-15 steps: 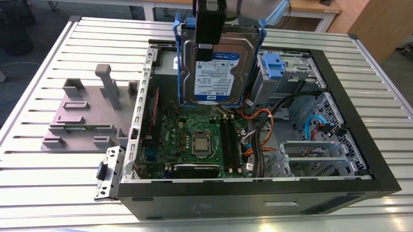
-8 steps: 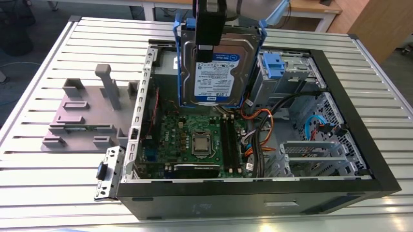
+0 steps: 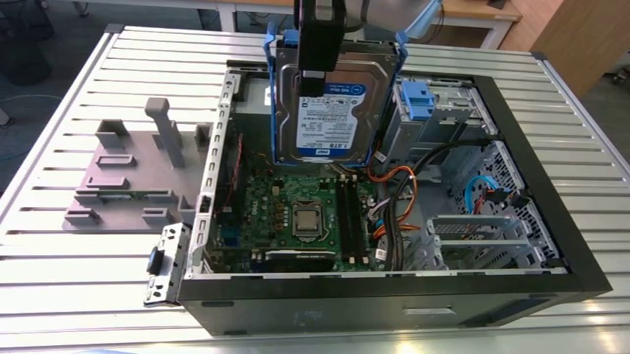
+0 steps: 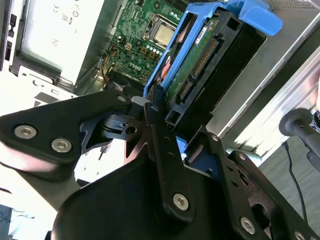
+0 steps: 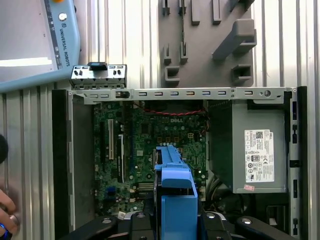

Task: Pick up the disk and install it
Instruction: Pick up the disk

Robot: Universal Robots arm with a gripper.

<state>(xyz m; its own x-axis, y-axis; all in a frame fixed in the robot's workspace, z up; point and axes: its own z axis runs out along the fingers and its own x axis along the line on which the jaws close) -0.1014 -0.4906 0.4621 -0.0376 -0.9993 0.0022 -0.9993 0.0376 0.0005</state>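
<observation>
Nearest, resting on a ribbed aluminium table (image 3: 88,295): a black steel computer case (image 3: 394,291), laid on its side with the panel off, probably to give access from above. Flat on its floor, a glossy green motherboard (image 3: 295,214) with a square metal processor socket (image 3: 307,219). Just to the exterior view's right of that, a tangle of orange and black cables (image 3: 392,214).

Farther in, hanging upright above the board and clear of everything: the disk (image 3: 335,118), a flat silver-grey slab with a white-and-blue label, edged by a blue plastic bracket. Pinched across its broad faces by the gripper (image 3: 317,77), closed firmly on it, one matte black finger (image 3: 320,44) down the label side. Held on edge, most likely to suit a narrow bay.

Towards the far wall, on the exterior view's right of the disk, a silver drive cage (image 3: 443,110) with a blue tab. Well apart on the exterior view's left, a grey plastic stand (image 3: 128,169) with upright posts.
</observation>
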